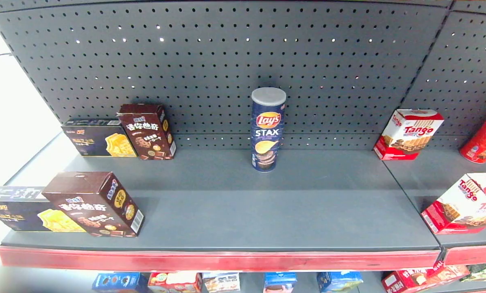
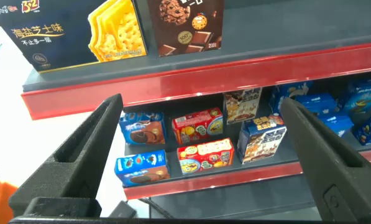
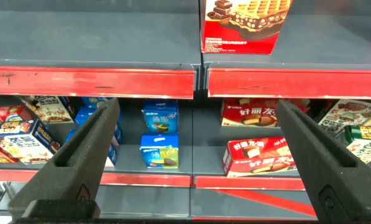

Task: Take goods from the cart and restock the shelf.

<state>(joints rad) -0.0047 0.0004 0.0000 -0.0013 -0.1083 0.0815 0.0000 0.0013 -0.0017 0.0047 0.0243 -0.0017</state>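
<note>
Centrally, a chip can (image 1: 268, 129) stands upright at the back of the shelf (image 1: 226, 211), well apart from the brown boxes (image 1: 98, 203) on the left and the wafer boxes (image 1: 407, 133) on the right. A red tube (image 1: 484, 138) is cut off at the edge. The left gripper (image 2: 201, 106) and right gripper (image 3: 197, 106) both hold their jaws wide apart.

Shelf (image 1: 226, 211): smooth matt grey painted metal. Pegboard back (image 1: 210, 61), upper frame: same matt metal, perforated. Red edge strip (image 1: 218, 260): glossy plastic. Chips can (image 1: 268, 129), centre: glossy printed tube, matt grey plastic lid (image 1: 268, 96). Brown box (image 1: 94, 203), lower left: glossy cardboard.
</note>
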